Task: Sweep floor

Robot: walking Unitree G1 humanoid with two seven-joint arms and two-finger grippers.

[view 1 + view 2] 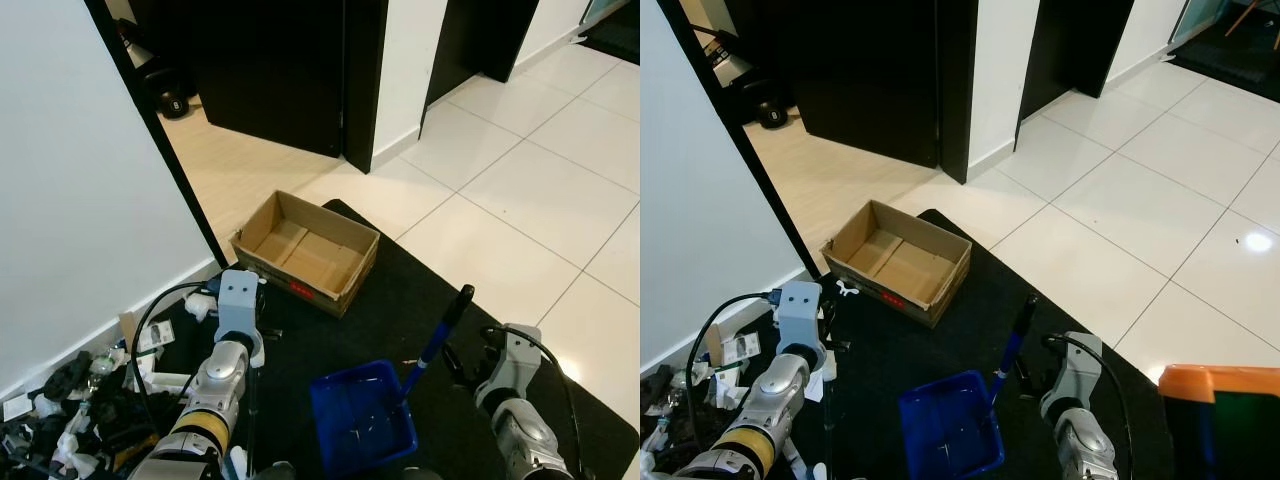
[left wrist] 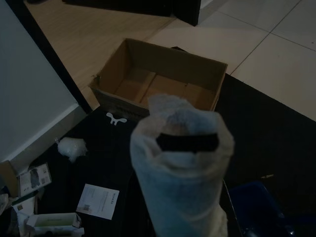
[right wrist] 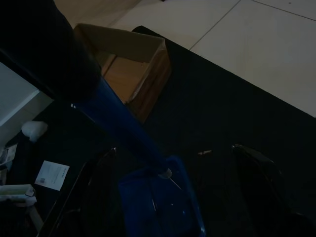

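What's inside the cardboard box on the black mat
The open brown cardboard box shows only its bare folded bottom flaps; the floor strip behind its near wall is hidden.

Past a white-wrapped pole end (image 2: 180,163) before my wrist, an open brown cardboard box (image 2: 160,81) sits on the black mat (image 2: 256,133), with a white paper slip (image 2: 98,201) and a white wad (image 2: 70,147) nearer.

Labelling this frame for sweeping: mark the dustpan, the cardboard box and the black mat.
dustpan (image 1: 360,418), left eye view, on its blue tray floor
cardboard box (image 1: 312,255), left eye view, on its inside bottom
black mat (image 1: 400,300), left eye view, on bare mat right of the box
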